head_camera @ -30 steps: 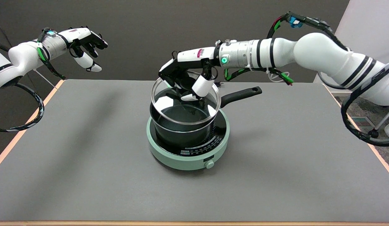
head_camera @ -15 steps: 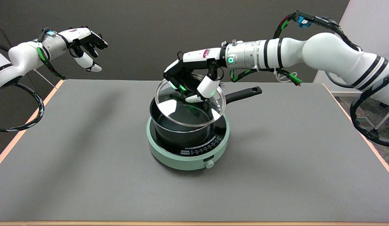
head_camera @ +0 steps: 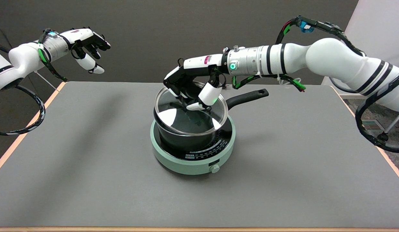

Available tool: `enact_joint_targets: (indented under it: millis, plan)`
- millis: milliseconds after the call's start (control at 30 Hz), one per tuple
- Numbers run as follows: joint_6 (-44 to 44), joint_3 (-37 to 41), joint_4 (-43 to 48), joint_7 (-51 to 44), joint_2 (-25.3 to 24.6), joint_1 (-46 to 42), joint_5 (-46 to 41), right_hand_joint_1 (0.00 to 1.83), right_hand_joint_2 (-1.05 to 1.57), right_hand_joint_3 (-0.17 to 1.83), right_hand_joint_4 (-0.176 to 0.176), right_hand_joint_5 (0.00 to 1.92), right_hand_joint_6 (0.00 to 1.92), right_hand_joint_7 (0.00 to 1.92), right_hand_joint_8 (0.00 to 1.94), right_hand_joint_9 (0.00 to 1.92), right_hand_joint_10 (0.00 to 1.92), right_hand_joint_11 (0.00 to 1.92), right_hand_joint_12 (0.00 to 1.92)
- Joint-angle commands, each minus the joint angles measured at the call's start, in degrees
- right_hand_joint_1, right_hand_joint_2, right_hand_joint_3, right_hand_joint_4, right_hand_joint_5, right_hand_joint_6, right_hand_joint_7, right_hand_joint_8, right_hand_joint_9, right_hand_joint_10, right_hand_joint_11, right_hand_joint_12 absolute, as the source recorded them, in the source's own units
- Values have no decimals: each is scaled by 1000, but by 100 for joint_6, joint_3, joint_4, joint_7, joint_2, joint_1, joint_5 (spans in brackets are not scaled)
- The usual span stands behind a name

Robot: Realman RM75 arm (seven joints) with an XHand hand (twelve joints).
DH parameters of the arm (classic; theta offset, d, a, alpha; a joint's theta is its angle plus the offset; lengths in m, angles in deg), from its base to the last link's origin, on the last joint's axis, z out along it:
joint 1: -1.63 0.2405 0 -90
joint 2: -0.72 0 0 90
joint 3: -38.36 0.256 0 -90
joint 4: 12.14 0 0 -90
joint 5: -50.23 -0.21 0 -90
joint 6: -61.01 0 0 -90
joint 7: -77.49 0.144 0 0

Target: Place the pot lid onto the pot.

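Grey desk (head_camera: 90,180), dark wall behind. Green cooker (head_camera: 173,161) mid-desk carries black pot (head_camera: 183,138), handle toward right. Right hand (head_camera: 194,88) fingers closed on glass pot lid (head_camera: 173,117) at its centre knob. Lid sits tilted over pot mouth; whether its rim touches all round is unclear.

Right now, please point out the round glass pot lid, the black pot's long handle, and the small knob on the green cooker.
glass pot lid (head_camera: 173,117), head view, glass pane.
pot handle (head_camera: 248,96), head view, middle.
cooker knob (head_camera: 214,168), head view, front face.
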Motion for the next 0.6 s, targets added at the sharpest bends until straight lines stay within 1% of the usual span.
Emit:
enact_joint_targets:
  millis: [33, 167, 267, 600]
  plan:
    - [2, -1, -248, 58, -378, -139, 147, 1324, 835, 976, 128, 477, 1774, 727, 1788, 743, 1921, 413, 1921]
    - [2, -1, -366, 58, -445, -156, 147, 1324, 835, 976, 128, 477, 1774, 727, 1787, 743, 1921, 413, 1921]
    - [2, -1, -435, 58, -490, -161, 147, 1323, 840, 969, 128, 472, 1774, 723, 1788, 740, 1921, 377, 1921]
    - [2, -1, -643, 58, -697, -137, 147, 1322, 841, 970, 129, 469, 1777, 722, 1792, 737, 1921, 375, 1921]
